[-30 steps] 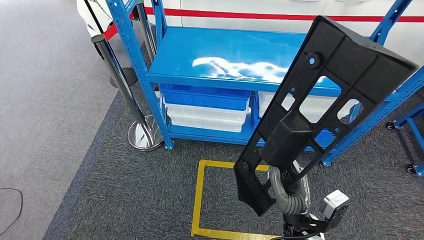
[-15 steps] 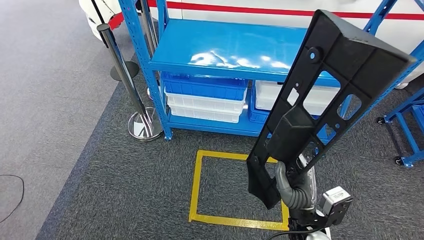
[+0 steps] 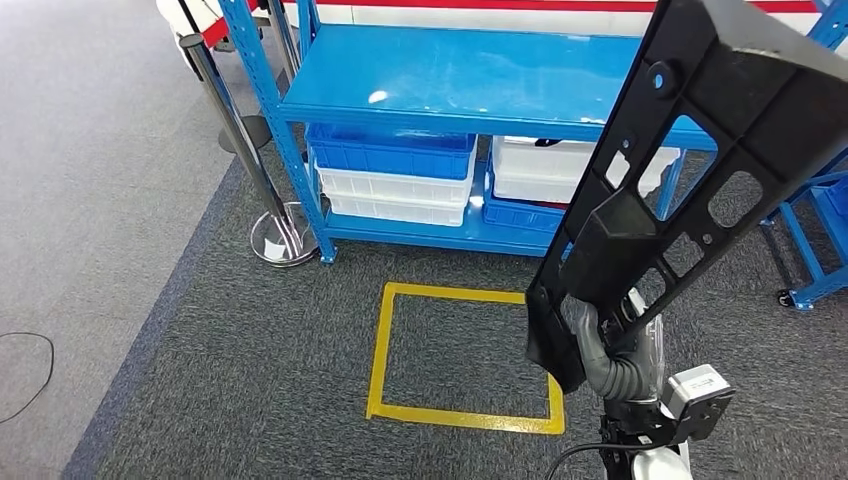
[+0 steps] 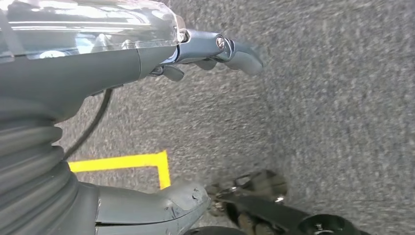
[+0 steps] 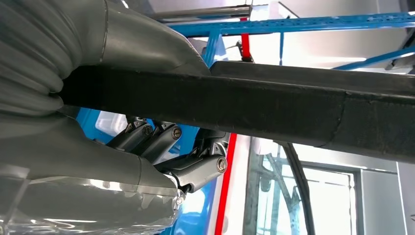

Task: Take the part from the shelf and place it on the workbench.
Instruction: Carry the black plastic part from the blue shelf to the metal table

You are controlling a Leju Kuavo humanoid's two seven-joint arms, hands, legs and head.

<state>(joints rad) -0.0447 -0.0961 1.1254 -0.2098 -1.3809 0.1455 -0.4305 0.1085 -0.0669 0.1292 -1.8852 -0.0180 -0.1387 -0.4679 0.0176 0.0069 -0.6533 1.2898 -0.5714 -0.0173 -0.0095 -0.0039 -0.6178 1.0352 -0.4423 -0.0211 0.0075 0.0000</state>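
Black plastic part (image 3: 690, 180): long, stiff, pierced, probably light; raised on the right, near the blue shelf (image 3: 450, 70).
Right hand (image 3: 610, 355): clasps its lower end.
Left hand (image 4: 147, 63): spread, holding nothing.

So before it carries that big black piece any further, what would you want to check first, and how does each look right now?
1. Right hand grips the black part: ok, its fingers wrap the lower end.
2. Part held off the floor: ok, it stands tilted up in front of the blue shelf.
3. Left hand free: ok, it holds nothing and hangs over the carpet.
4. Path near the yellow floor square: ok, bare carpet; the metal post stands off to the side.
5. Workbench ready: cannot tell, none can be picked out here.
6. Grip firmness: cannot tell; the part hides much of the hand.
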